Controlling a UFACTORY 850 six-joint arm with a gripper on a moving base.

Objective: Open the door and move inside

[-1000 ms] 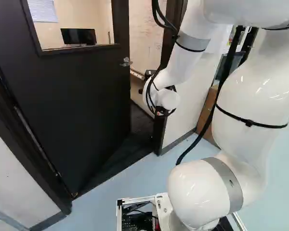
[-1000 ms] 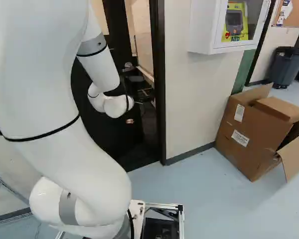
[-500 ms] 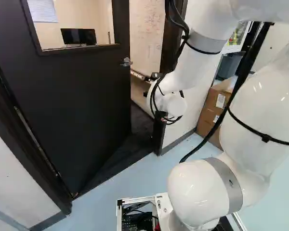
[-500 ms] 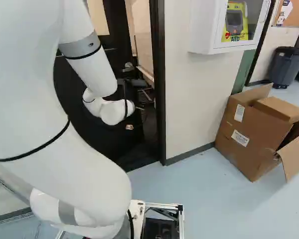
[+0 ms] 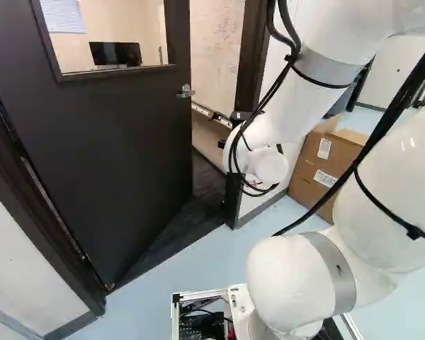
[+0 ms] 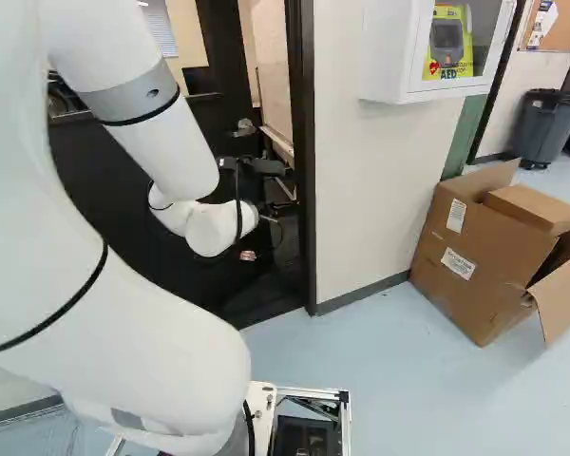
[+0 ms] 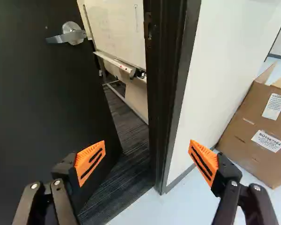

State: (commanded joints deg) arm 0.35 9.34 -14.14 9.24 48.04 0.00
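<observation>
"What do we get from the left base view?"

"We see the dark door (image 5: pixel 120 149) at the left, standing ajar and angled into the far room, with its metal handle (image 5: pixel 185 92) at the far edge. Our white arm (image 5: pixel 304 95) reaches from the near right towards the right post of the door frame (image 5: pixel 251 64). The gripper (image 5: pixel 222 143) is mostly hidden by the wrist, and the dark bit we glimpse beside it is probably a finger. Through the doorway (image 5: pixel 207 185) we make out a whiteboard (image 5: pixel 217 57), and through the door's window a dark monitor (image 5: pixel 115 53)."

"And in the right base view?"

"There our wrist covers part of the door, with the handle beyond it and the doorway just to the right. Farther right we have a white wall cabinet (image 6: pixel 385 57), then an opened cardboard box (image 6: pixel 475 256) on the floor (image 6: pixel 399 380), and a grey bin (image 6: pixel 546 128) far off."

"Can we tell the jaws from the wrist view?"

"Yes, we see them spread wide, the orange pads (image 7: pixel 90 161) well apart. Between the fingers, farther ahead, lie the door's free edge, the doorway and the frame. The handle is on the door, beyond the left finger and apart from it. Past the right finger we find the wall (image 7: pixel 210 70) and the box."
</observation>
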